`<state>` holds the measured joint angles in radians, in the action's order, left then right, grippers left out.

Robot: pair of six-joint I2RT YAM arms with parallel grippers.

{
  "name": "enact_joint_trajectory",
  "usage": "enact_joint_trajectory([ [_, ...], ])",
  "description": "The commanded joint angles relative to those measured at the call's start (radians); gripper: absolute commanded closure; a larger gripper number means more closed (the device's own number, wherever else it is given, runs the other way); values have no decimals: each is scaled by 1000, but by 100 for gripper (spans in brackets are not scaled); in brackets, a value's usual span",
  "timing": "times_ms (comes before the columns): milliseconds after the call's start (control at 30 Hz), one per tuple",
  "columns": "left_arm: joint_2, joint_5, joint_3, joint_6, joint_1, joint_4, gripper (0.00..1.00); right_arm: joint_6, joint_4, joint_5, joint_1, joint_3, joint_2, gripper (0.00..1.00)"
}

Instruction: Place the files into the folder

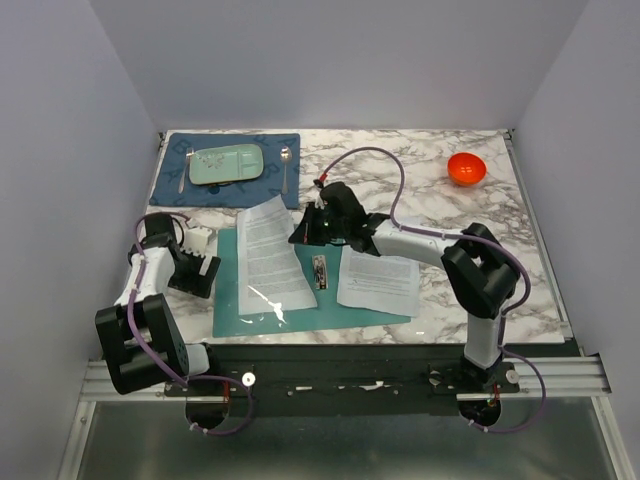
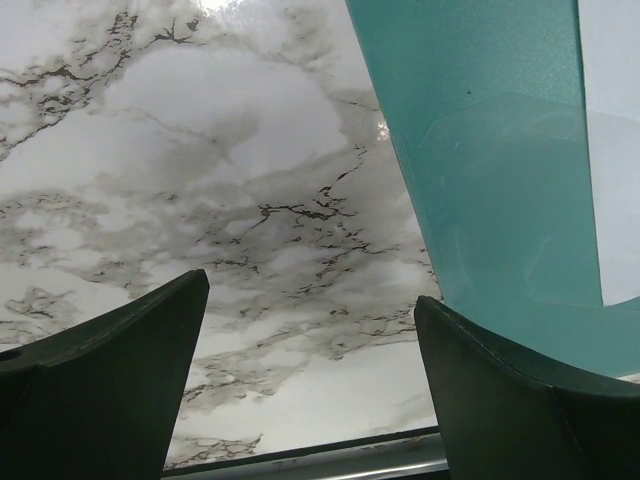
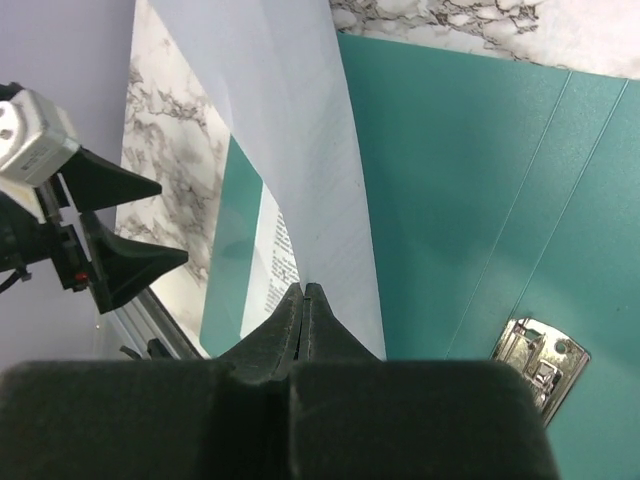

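A thin, flat teal-green folder [image 1: 226, 290] lies opened on the white marble-patterned bench [image 1: 440, 215]. Its small metal clip [image 1: 320, 270] is exposed along the spine, so both halves are ready to take paper.

Over the folder's left half, the right tool [image 1: 300, 232] has its fingers pressed together on the right edge of a white, densely printed paper sheet [image 1: 268, 255], some way nearer than its far corner. The right wrist view shows the sheet's edge pinched between the tips and the page curving away from them. The right edge and far part are lifted off the folder, while the near end rests on the left half. An edge grip probably suits such a floppy page, since the arm can steer it while the trailing end slides on the cover instead of folding under.

A second white printed sheet [image 1: 378, 282] lies flat on the folder's right half and reaches towards its right edge. It looks not yet gathered with the first.

Just left of the folder, the left tool [image 1: 195, 265] hangs low over bare bench with its fingers spread wide and nothing between them. Its wrist view shows the folder's left edge and a clear plastic sleeve [image 2: 500, 190] close to its right finger. It seems parked there to pin the cover if the sheet drags it.

Beyond the folder's far edge are a dark blue placemat [image 1: 280, 190] and a small orange bowl [image 1: 466, 168], well apart from the work.
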<state>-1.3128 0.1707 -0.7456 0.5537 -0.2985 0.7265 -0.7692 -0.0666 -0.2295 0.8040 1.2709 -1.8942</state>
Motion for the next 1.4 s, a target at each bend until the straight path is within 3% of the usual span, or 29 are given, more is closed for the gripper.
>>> enact_joint_trajectory([
  [0, -2, -11, 0, 75, 10, 5, 1, -25, -39, -16, 17, 35, -62, 99],
  [467, -37, -30, 12, 46, 29, -30, 1, -7, -29, -40, 86, 58, -103, 99],
  [867, -39, -51, 8, 38, 33, -39, 1, 24, 36, -62, 86, 202, -184, 99],
  [1367, -69, -51, -17, 22, 36, -50, 1, -31, 10, -59, 113, 65, -134, 99],
])
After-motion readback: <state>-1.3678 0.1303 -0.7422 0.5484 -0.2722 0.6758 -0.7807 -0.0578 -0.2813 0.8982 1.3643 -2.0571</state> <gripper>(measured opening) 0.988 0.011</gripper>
